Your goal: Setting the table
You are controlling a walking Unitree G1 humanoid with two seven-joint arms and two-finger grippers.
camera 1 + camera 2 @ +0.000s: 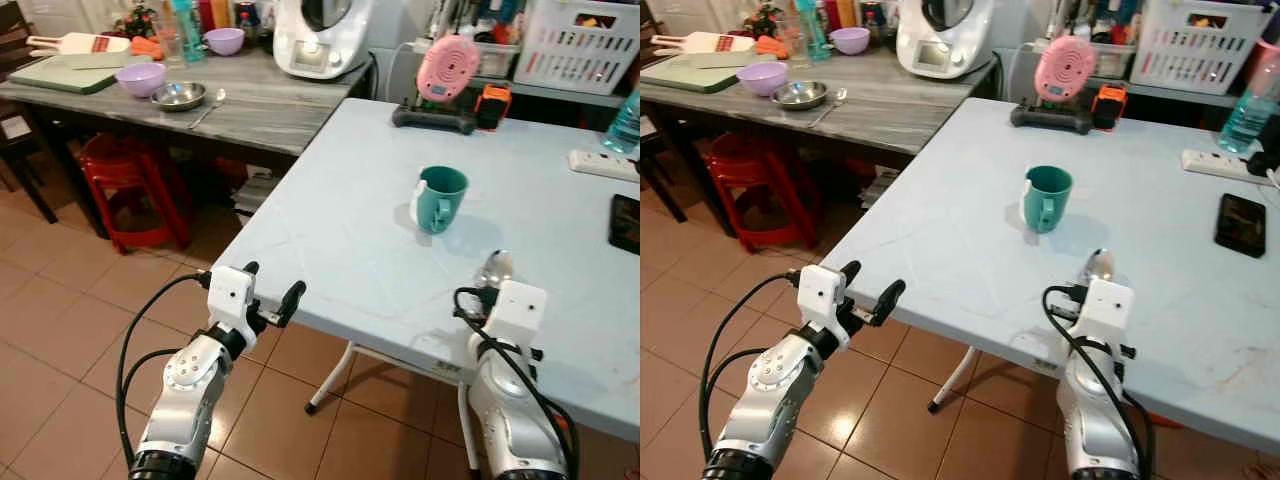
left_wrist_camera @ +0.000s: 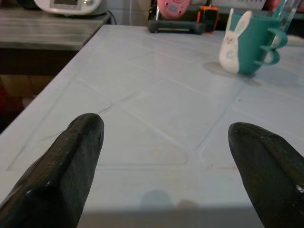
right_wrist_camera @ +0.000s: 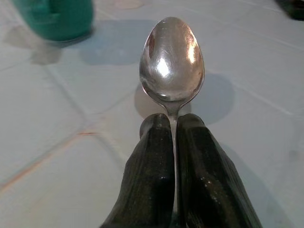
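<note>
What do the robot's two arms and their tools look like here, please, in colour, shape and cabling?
Both arms are silver with rounded, jointed segments, and each ends in a boxy white wrist block. Black cables loop along the outside of each arm. The left tool has two long black fingers with rounded tips, dull and slightly scuffed in its wrist view. The right tool has the same black fingers, lightly speckled with glossy flecks.

A big pale blue table [image 1: 330, 240] fills the middle. A green cup [image 1: 440, 198] stands on it. A black phone [image 1: 1240, 224] lies at the right edge.
</note>
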